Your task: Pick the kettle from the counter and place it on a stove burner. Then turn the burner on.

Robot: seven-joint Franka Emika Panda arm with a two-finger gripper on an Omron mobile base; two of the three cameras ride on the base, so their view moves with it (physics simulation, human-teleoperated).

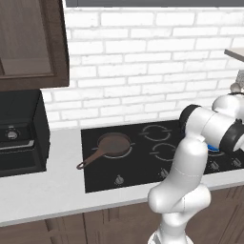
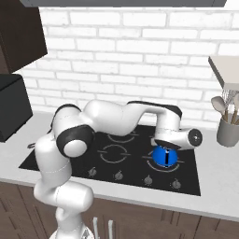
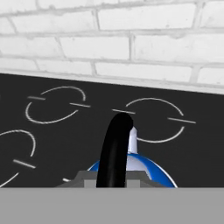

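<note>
On the black glass cooktop [image 2: 70, 161] — 1 blue kettle [image 2: 165, 156], sitting over the front right burner ring [image 2: 164, 164] as the right base view has it. Kettle is small, rounded, glossy bright blue. 1 black arched handle [image 3: 113, 151] rises over its top; in the hand view the arch runs away from the camera toward the brick wall [image 3: 131, 52], with a pale spout or knob [image 3: 133, 139] just behind it. Which way the spout points in the room I cannot tell.

Gripper [image 2: 164, 145] hangs directly above the kettle, jaws drawn narrow around the black handle — holding it. The finger tips are not clearly separable from the handle in the hand view.

Counts, left base view: 1 brown long-handled skillet [image 1: 108, 147] on the rear left ring, handle pointing toward the front left; at least 3 white ring outlines visible on the cooktop, others behind the arm; 4 small round knobs [image 1: 118, 180] along the front edge can be made out.

Right base view: 1 grey utensil pot [image 2: 228, 132] on the pale smooth counter [image 2: 219, 186] right of the cooktop, upright, several utensils standing in it. 1 black boxy appliance [image 1: 19, 136] stands left of the cooktop. Wall is white brick, matte; cabinets [image 1: 28, 43] are dark wood.
</note>
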